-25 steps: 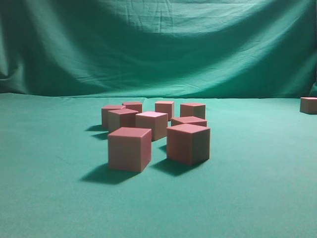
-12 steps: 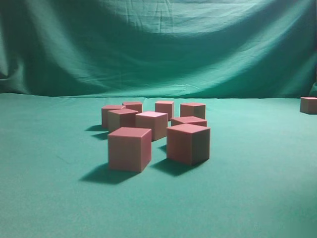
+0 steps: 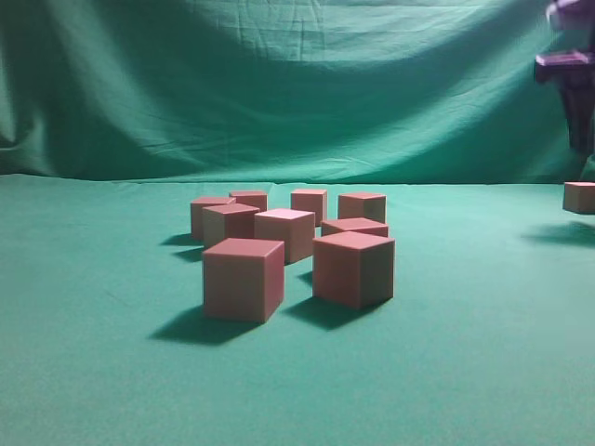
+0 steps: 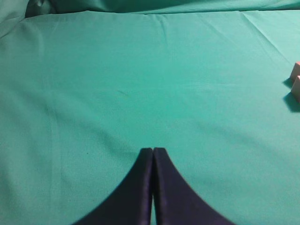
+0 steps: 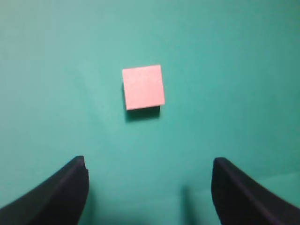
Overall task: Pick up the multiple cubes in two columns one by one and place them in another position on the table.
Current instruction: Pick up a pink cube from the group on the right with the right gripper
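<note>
Hovering: right gripper (image 5: 149,187) hangs above a lone cube (image 5: 143,86) on the green surface (image 5: 243,70), jaws spread wide, holding nothing.
Left gripper: left gripper (image 4: 153,152), jaws pressed together and empty, over bare cloth; cube corners show at its view's right edge.
Main cluster: cubes (image 3: 293,246) in two rough columns mid-surface, well apart from the lone cube (image 3: 579,197).
Step (my judgement): the lone cube looks like the target; next is grasping it.
Doing it well: descend squarely over the lone cube, jaws aligned with its flat sides.
Obstacles: no other cubes stand close; the draped backdrop (image 3: 279,84) lies behind, clear of the work.
</note>
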